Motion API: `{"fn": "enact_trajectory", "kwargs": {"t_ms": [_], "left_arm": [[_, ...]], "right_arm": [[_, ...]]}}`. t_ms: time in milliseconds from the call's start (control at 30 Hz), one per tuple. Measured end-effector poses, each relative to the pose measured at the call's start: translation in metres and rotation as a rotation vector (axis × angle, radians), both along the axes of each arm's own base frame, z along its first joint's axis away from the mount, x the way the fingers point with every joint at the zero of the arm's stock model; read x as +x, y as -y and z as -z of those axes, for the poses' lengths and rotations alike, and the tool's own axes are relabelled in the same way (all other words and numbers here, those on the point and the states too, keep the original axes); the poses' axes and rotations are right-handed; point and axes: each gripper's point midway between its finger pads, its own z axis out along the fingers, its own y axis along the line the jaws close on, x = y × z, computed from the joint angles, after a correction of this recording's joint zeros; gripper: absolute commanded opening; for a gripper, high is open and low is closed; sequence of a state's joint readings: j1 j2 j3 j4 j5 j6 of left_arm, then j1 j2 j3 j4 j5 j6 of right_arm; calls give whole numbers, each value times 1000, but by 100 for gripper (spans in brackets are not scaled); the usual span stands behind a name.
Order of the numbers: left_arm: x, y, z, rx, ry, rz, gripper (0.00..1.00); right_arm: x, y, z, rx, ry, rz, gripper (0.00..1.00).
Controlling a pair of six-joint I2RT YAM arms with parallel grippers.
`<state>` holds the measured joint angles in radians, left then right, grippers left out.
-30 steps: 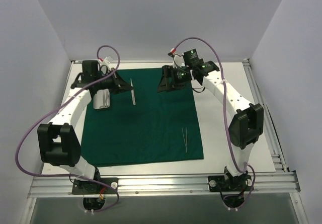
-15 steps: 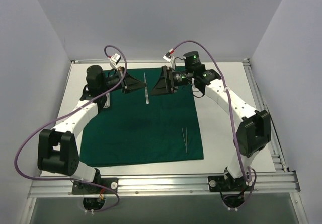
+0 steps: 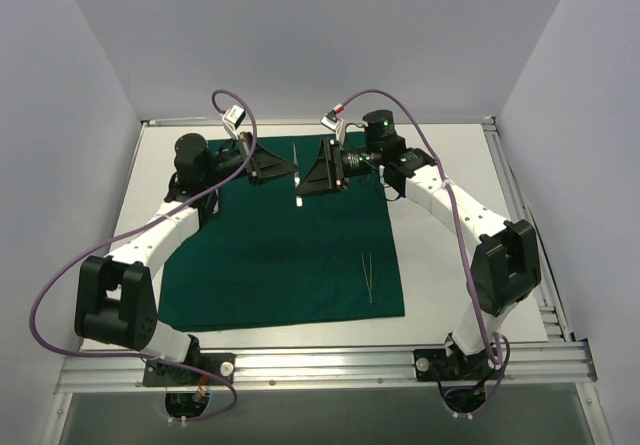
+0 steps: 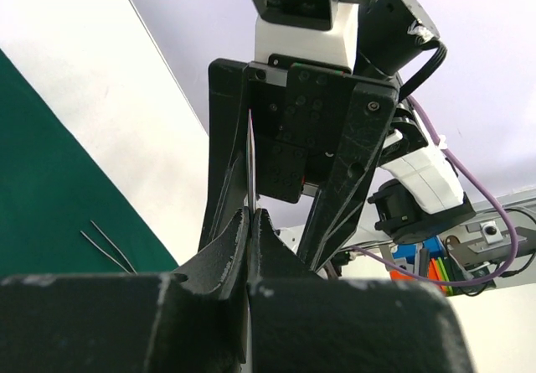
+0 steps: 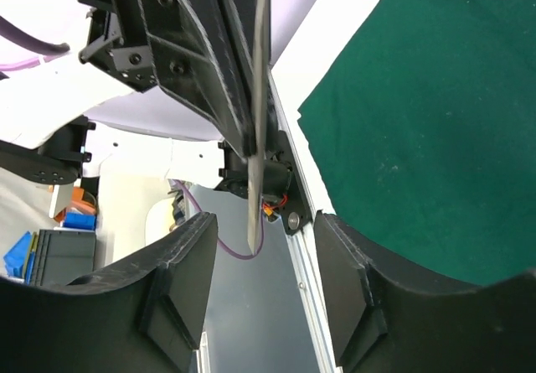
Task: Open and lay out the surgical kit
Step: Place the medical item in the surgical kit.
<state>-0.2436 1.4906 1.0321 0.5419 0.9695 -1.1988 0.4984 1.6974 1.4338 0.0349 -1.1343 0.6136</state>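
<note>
No readable text, no labels (none legible)

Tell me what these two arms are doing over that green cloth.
It looks like a handover. The left gripper is shut on a slim flat steel instrument, holding it in the air above the far part of the spread-out dark green cloth wrap. The right gripper faces it, fingers open on either side of the instrument's free end, not touching. Thin steel tweezers lie by the cloth's near right corner.
</note>
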Motion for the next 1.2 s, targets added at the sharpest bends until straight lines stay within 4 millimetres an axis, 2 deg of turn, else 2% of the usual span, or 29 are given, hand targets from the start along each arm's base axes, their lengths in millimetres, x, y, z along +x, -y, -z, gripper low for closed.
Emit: {"fn": "enact_trajectory", "kwargs": {"t_ms": [100, 167, 300, 333, 367, 400, 500, 533, 600, 700, 867, 967, 1067, 1200], "left_arm": [[-3, 2, 3, -2, -11, 6, 2], [-4, 3, 3, -4, -16, 11, 2], [-5, 4, 0, -13, -9, 14, 2], [-5, 4, 0, -16, -5, 15, 2], [-5, 4, -1, -17, -1, 15, 2], [-6, 5, -1, -18, -1, 16, 14], [-6, 5, -2, -21, 1, 17, 33], [-6, 5, -1, -20, -1, 17, 54], [-5, 3, 2, -6, 8, 13, 61], [-2, -8, 15, 49, -20, -17, 61], [16, -58, 38, 217, -88, -210, 62], [18, -78, 50, 364, -124, -312, 63], [16, -97, 67, 519, -163, -382, 63], [7, -122, 92, 702, -225, -440, 63]], "right_arm": [[1, -1, -2, 6, 3, 1, 42], [1, -1, -3, 9, 2, 1, 30], [0, -1, -4, 16, 0, -3, 18], [0, -1, -4, 16, -1, -3, 7], [0, -1, -5, 19, -1, -5, 0], [-1, -1, -6, 23, -2, -9, 0], [-1, -1, -7, 25, -6, -9, 0], [-1, -1, -6, 21, -7, -5, 0], [-1, 0, 0, -5, -16, 9, 0], [1, 6, 18, -83, -43, 51, 0], [2, 26, 65, -307, -99, 164, 0], [0, 45, 94, -471, -130, 240, 0], [-16, 65, 126, -618, -155, 297, 0], [-52, 79, 165, -816, -181, 309, 0]]}}
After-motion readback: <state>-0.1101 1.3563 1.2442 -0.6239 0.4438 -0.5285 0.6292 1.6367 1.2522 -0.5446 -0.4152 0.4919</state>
